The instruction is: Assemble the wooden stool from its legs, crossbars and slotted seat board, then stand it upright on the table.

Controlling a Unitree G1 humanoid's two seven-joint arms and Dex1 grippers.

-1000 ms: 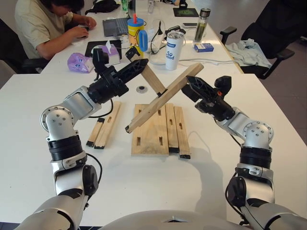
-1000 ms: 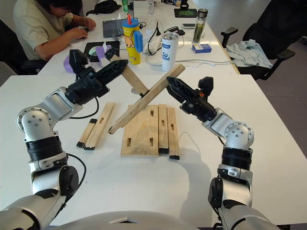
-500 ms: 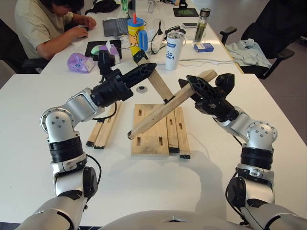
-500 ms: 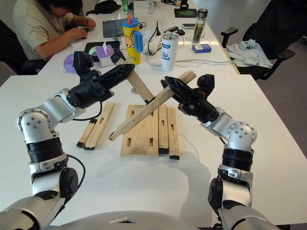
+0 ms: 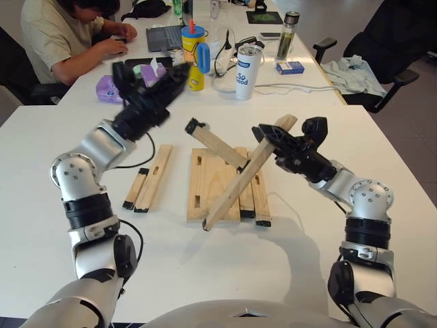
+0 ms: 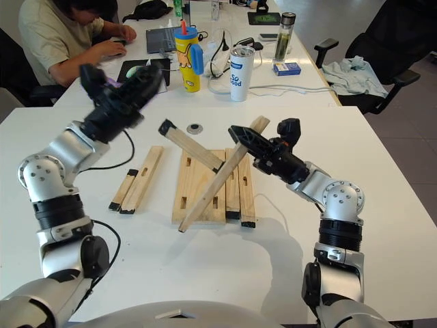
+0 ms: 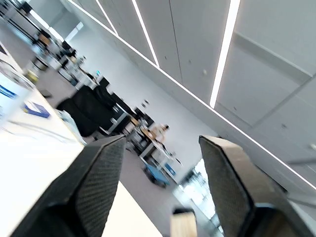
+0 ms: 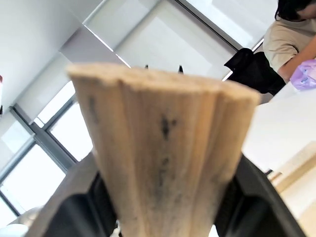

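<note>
Over the slotted seat board (image 5: 213, 179), two legs cross. The right pincer (image 5: 265, 137), at the board's 2 o'clock, is clenched on one leg (image 5: 239, 184); the other leg (image 5: 217, 145) is joined to it. The left pincer (image 5: 174, 74), at 10 o'clock, hangs released and empty. Crossbars (image 5: 149, 179) lie on the worktop (image 5: 205, 266) at 9 o'clock. Leg-fitting looks to be in hand; next, that leg's end needs seating in a slot.

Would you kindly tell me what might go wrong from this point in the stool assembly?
1. The right gripper grips the long leg near its top, with the low end in the air; it may pivot or slip.
2. The other leg is joined to it above the seat board; moving one may knock the other loose.
3. The left gripper hangs open near the yellow cup; a swing might tip it.
</note>
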